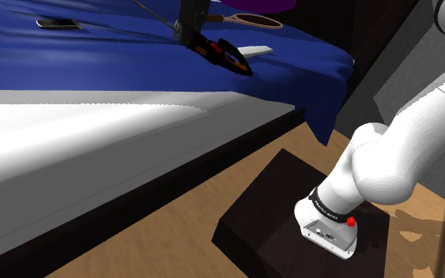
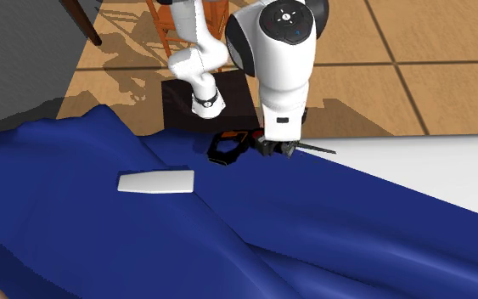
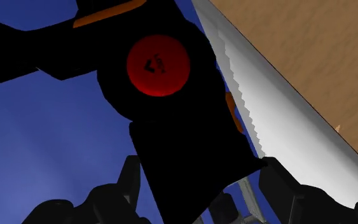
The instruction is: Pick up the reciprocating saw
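Here the things lie on a bed, not a surface: a rumpled deep-blue cover (image 1: 94, 55) is spread over a white mattress side (image 1: 70, 150) and a dark frame, and beyond it is a tan wooden floor (image 2: 415, 68). The arm's dark box stand (image 1: 276, 213) rests on this floor just beside the bed, and in the second exterior view an orange-brown wooden chair (image 2: 165, 25) stands behind the stand. There is one black reciprocating saw with orange trim (image 1: 224, 54), lying on the blue cover near the edge of the bed closest to the stand. Its grey toothed blade (image 3: 285, 127) runs out toward the second exterior view's right. The wrist view shows a single round red button (image 3: 158, 65) on its body. The black end effector (image 2: 277, 146) is down on the saw's body, but I cannot tell whether it is clamped on it or only astride it. Three other things lie on the cover. One flat white rounded slab (image 2: 156, 182) is near the saw, while one oval-hooped, racket-like thing (image 1: 252, 20) and one dark flat rectangular slab (image 1: 58, 24) lie farther off.
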